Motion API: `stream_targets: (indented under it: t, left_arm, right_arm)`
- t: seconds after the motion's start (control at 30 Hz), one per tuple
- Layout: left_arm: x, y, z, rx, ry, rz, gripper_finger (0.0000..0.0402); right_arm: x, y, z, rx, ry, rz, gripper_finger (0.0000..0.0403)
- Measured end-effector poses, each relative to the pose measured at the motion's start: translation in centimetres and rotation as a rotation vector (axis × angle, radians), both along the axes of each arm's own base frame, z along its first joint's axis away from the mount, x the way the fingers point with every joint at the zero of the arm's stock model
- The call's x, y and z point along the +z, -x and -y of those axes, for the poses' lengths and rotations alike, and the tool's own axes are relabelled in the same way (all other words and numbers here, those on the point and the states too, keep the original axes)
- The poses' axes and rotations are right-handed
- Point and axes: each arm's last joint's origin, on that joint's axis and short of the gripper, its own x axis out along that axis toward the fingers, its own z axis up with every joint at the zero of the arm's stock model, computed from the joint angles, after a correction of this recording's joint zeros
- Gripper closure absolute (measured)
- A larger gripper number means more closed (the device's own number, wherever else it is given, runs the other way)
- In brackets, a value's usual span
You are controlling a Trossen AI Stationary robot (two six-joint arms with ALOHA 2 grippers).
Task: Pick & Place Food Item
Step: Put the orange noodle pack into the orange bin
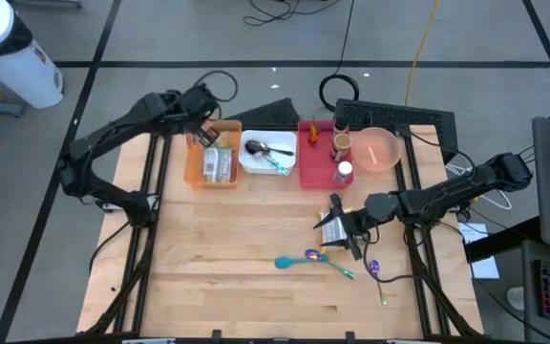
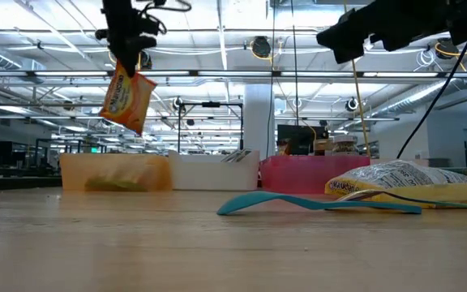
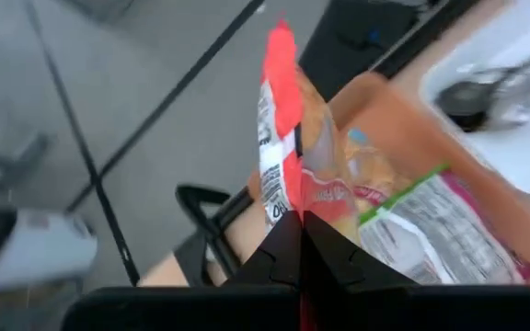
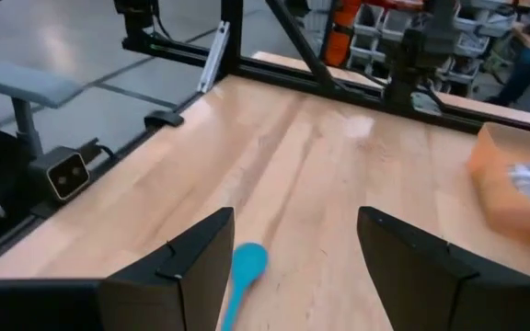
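Hanging straight above the orange bin [image 1: 212, 162], the snack packet [image 2: 126, 100] is pinched by its top edge in the left tool [image 2: 127, 58], long side pointing down. The right tool [image 1: 337, 222] waits part open over the silver packet [image 2: 396, 178], well apart from the bin.

packet [image 2: 126, 100] print blurred, nothing legible

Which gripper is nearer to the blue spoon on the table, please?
Right. The right gripper hangs open just above and beside the blue spoon; the left gripper, shut on an orange packet, is far off over the orange bin.
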Motion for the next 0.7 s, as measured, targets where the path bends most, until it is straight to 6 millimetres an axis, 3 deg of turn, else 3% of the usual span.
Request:
stream_targets:
  t: [0.4,0.7]
  left_arm:
    - [-7.4,1.0,-0.5,0.338,0.029,-0.037,0.0401]
    - [-8.0,0.8,-0.3,0.429,-0.035,0.028,0.0401]
  right_arm:
    - [0.0,0.0,0.0,-0.003,0.001,-0.002,0.0179]
    - [0.2,-0.1,0.0,0.003,0.020,0.032,0.0179]
